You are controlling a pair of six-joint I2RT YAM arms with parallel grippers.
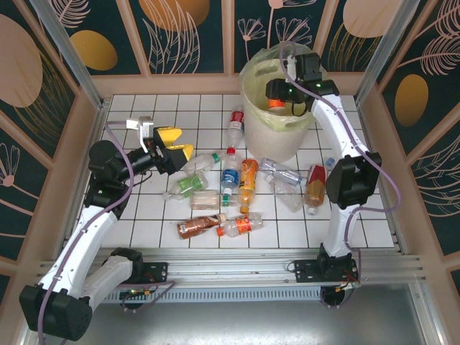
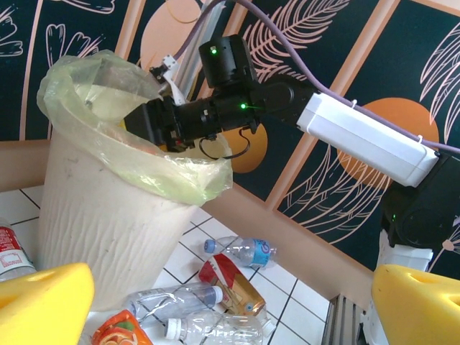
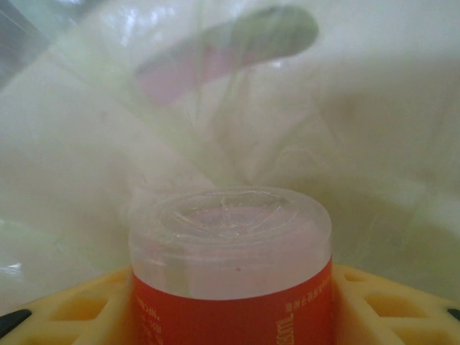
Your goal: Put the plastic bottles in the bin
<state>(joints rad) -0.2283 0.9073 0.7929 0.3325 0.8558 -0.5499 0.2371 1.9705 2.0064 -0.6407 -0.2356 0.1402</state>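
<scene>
Seeing right gripper [image 1: 277, 103] down in the mouth of the bin [image 1: 277, 144], at the back of the tiles [image 1: 151, 215], on top view. Only an orange dab visible at the jaws there. Confirmed on right wrist view: yellow fingers [image 3: 377, 305] opening either side of orange-label bottle [image 3: 230, 266], clear base toward the lens, bag film behind. Side-on from left wrist view: getting bin wall, bag [image 2: 194, 176] folded over the rim, right arm [image 2: 359, 133] reaching in over it; grip itself hidden. Reading left gripper [image 1: 177, 143] as wide apart, nothing held, left of centre over the tiles. Counting about a dozen loose bottles [image 1: 246, 183] lying between the arms, near side of the bin.
</scene>
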